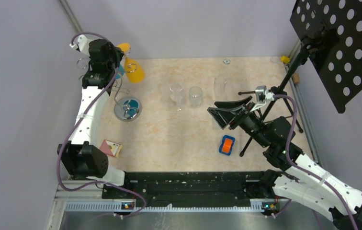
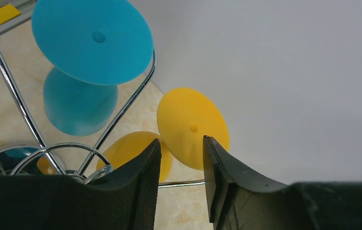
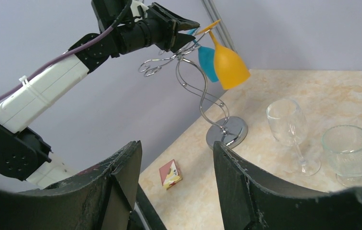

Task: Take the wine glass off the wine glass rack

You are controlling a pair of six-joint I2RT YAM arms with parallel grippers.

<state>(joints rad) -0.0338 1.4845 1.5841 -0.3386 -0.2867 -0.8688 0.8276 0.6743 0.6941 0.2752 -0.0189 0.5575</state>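
Work on this job is only at the start, as far as you can see. The table is the biggest thing, with your two arms bolted at its near edge. A black stand with a board full of holes is at the right edge. The rack is by the far left corner, its round shiny foot on the table. Two glasses hang upside down from its curly top: a yellow glass and a blue glass just beside it. Both are still on the rack, so nothing has come off yet.

Your left gripper is up high at the top of the rack, right by the flat foot of the yellow glass. Its fingers are partly open, with a gap between them, and nothing is in that gap. I cannot tell if a finger touches the glass. Your right gripper hangs over the right half of the table, fingers wide apart and holding nothing.

Three clear glasses stand upright in a row toward the far edge. A small orange toy lies near the middle. A little box lies by the near left corner.

What is left, I think: close on the yellow glass, slide it out of the wire, and bring it away.
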